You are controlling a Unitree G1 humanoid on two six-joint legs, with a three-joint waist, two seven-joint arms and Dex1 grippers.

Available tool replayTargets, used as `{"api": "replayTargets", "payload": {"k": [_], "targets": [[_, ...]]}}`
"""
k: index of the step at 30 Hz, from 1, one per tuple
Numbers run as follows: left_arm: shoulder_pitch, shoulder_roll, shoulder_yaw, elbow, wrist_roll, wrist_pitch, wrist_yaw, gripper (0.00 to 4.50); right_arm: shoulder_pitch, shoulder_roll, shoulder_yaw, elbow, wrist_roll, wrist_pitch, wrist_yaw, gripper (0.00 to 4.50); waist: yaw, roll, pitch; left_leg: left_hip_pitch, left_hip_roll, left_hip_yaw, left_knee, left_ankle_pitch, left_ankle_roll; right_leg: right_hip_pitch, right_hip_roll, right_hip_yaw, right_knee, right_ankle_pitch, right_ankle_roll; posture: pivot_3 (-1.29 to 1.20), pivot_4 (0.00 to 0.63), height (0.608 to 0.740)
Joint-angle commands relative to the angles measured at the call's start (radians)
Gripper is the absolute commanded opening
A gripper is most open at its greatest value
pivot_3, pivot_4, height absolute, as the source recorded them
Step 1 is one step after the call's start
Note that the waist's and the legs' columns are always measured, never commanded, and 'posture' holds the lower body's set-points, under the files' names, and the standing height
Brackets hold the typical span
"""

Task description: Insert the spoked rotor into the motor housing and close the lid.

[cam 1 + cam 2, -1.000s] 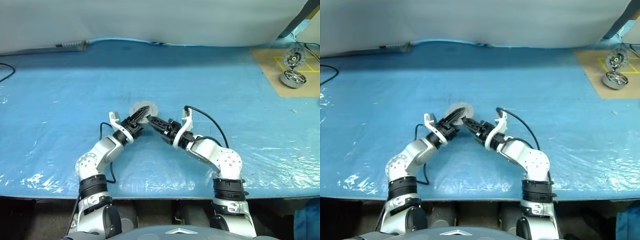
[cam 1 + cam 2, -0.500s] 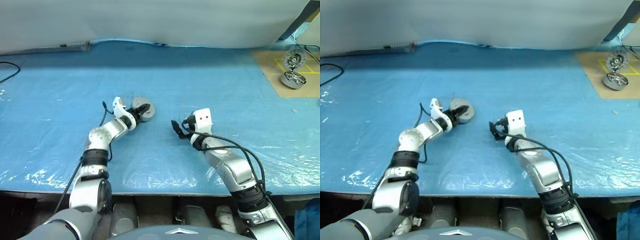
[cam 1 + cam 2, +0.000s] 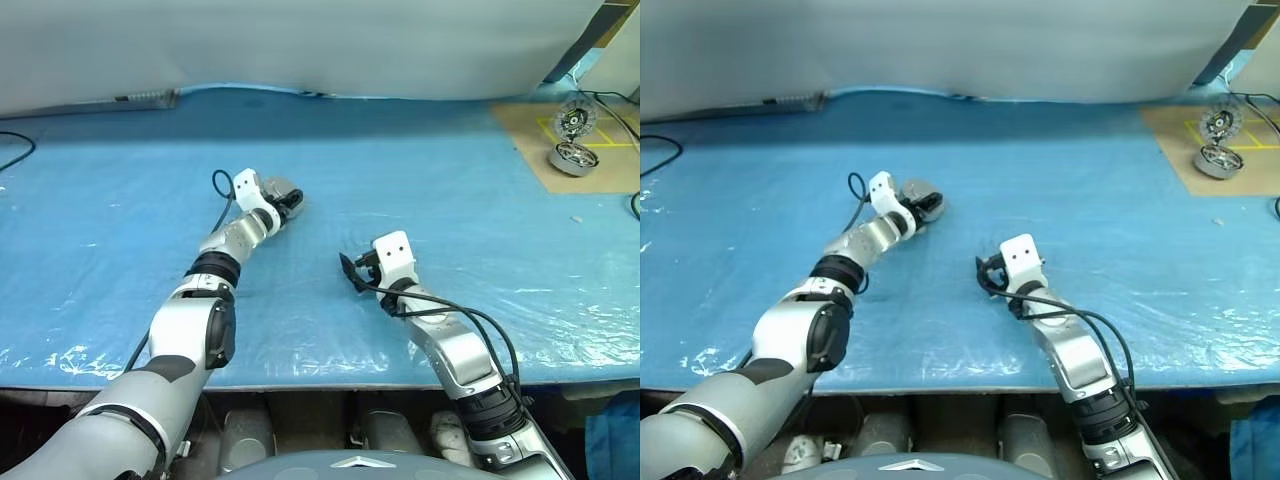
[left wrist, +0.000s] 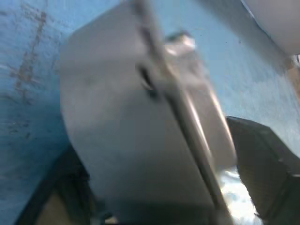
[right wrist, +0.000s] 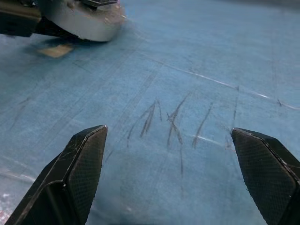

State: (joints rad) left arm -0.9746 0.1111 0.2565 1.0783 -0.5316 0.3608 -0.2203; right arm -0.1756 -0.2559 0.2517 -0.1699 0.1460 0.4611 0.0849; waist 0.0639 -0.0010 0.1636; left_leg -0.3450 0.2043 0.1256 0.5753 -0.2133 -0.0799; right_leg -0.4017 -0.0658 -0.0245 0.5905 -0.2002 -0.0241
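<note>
Since lid and housing read as one closed grey puck, with only a thin seam between them in the left wrist view, looks nearly finished. Lies flat on the blue sheet, left of centre and toward the far side. Rotor presumably inside, under the lid; hidden there, so cannot be confirmed. Also cannot be told whether the lid is pressed fully home all round.

Left gripper right at the puck, reaching around it from the near side. Cannot tell whether clamped on it or already loosened, the close view being too blurred at the contact.

Right gripper spread wide, holding nothing, low over bare sheet, well apart from the puck, nearer the robot and to its right.

Far off at the right corner, on a brown board, two other round metal parts, untouched and seemingly no part of this step.

Left to do, by judgement: at most a final press on the lid, then backing both arms away.
</note>
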Motion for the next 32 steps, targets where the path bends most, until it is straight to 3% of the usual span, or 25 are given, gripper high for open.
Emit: {"api": "replayTargets", "payload": {"k": [1, 5, 9, 12, 14, 18, 24, 27, 32], "targets": [[0.12, 0.068, -0.026, -0.018, 0.081, 0.081, 0.017, 4.49, 0.003, 0.011, -0.015, -0.038, -0.016, 0.005, 0.025, 4.5, -0.008, 0.0, -0.001, 0.002, 0.0, 0.0, 0.0, 0.0, 0.0, 0.001, 0.0, 0.0, 0.0, 0.0, -0.001, 0.0, 0.15, 0.74], [0.277, 0.14, -0.117, -0.259, 0.128, 0.279, -0.027, 4.49, 0.008, 0.02, -0.018, -0.048, -0.013, 0.013, 0.058, 4.5, -0.03, 0.001, -0.003, 0.005, 0.0, 0.0, -0.002, 0.0, 0.0, 0.001, 0.001, 0.002, 0.0, 0.001, -0.002, 0.0, 0.15, 0.74], [0.484, 0.274, -0.312, -0.617, 0.191, 0.437, -0.147, 4.49, 0.015, 0.026, -0.027, -0.057, -0.005, 0.023, 0.091, 4.5, -0.047, 0.005, -0.01, 0.01, 0.003, 0.001, -0.008, 0.0, 0.0, 0.001, 0.005, 0.003, 0.0, -0.002, -0.008, 0.0, 0.15, 0.74], [0.58, 0.344, -0.388, -0.819, 0.211, 0.427, -0.216, 4.49, 0.021, 0.025, -0.035, -0.062, -0.004, 0.025, 0.114, 4.5, -0.048, 0.014, -0.016, 0.011, 0.003, 0.001, -0.013, 0.0, 0.0, 0.0, 0.007, 0.002, 0.0, -0.005, -0.011, 0.0, 0.15, 0.74], [0.626, 0.368, -0.428, -0.923, 0.25, 0.323, -0.259, 4.49, 0.028, 0.024, -0.042, -0.066, -0.005, 0.019, 0.128, 4.5, -0.045, 0.016, -0.017, 0.011, 0.003, 0.001, -0.015, 0.0, 0.0, -0.001, 0.007, 0.003, 0.0, -0.007, -0.011, 0.0, 0.15, 0.74], [0.676, 0.328, -0.475, -1.005, 0.371, 0.003, -0.252, 4.49, 0.057, 0.016, -0.049, -0.078, -0.034, -0.038, 0.136, 4.5, -0.032, 0.015, -0.016, 0.005, 0.003, 0.001, -0.016, -0.001, 0.001, -0.004, 0.006, 0.002, -0.003, -0.008, -0.01, 0.0, 0.15, 0.74], [0.716, 0.189, -0.446, -0.971, 0.448, -0.261, -0.153, 4.49, 0.135, 0.027, -0.085, -0.101, -0.046, -0.147, 0.125, 4.5, -0.02, 0.013, -0.015, -0.006, 0.003, 0.001, -0.015, -0.002, 0.003, -0.012, 0.005, 0.0, -0.004, -0.005, -0.015, 0.0, 0.15, 0.74], [0.733, 0.137, -0.417, -0.959, 0.428, -0.306, -0.148, 4.5, 0.163, 0.027, -0.095, -0.108, -0.055, -0.163, 0.117, 3.95, -0.023, 0.012, -0.014, -0.009, 0.003, 0.0, -0.015, -0.002, 0.003, -0.015, 0.007, 0.0, -0.004, -0.005, -0.015, 0.0, 0.15, 0.74], [0.737, 0.12, -0.419, -0.93, 0.463, -0.331, -0.139, 4.5, 0.187, 0.038, -0.112, -0.118, -0.068, -0.15, 0.1, 3.95, -0.026, 0.011, -0.014, -0.007, 0.003, 0.001, -0.016, -0.002, 0.003, -0.016, 0.007, 0.001, -0.003, -0.007, -0.011, 0.0, 0.15, 0.74]]}}
